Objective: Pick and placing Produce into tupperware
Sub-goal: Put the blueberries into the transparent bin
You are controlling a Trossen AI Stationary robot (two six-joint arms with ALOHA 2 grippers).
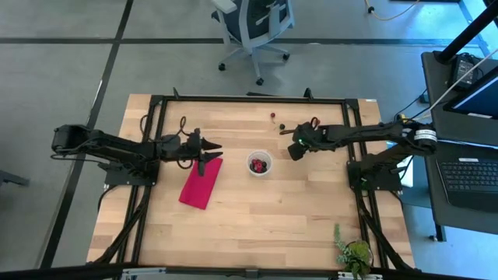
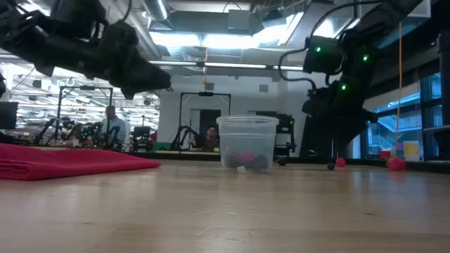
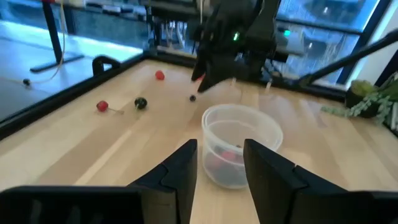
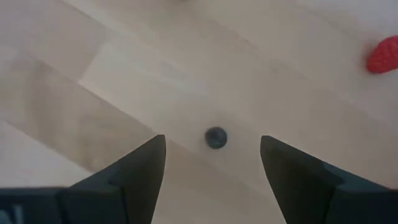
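Note:
The tupperware [image 1: 259,163], a small clear round cup, stands mid-table on its base with a few red and dark produce pieces [image 3: 229,158] inside. More produce lies loose on the wood beyond it: a red berry [image 3: 160,75], a red cherry with a stem [image 3: 102,106] and a dark one [image 3: 140,102]. My left gripper [image 1: 212,152] hovers open over the far end of the magenta cloth [image 1: 201,183], pointing at the cup. My right gripper [image 1: 293,152] slants down, open, right of the cup. A tiny dark round fruit [image 4: 216,137] lies on the table between its fingers, untouched.
A green leafy plant [image 1: 354,253] stands at the near right corner. Black frame rails [image 1: 249,99] run along the table's edges. Another red berry [image 4: 382,55] lies near my right gripper. Bare wood lies toward the near edge.

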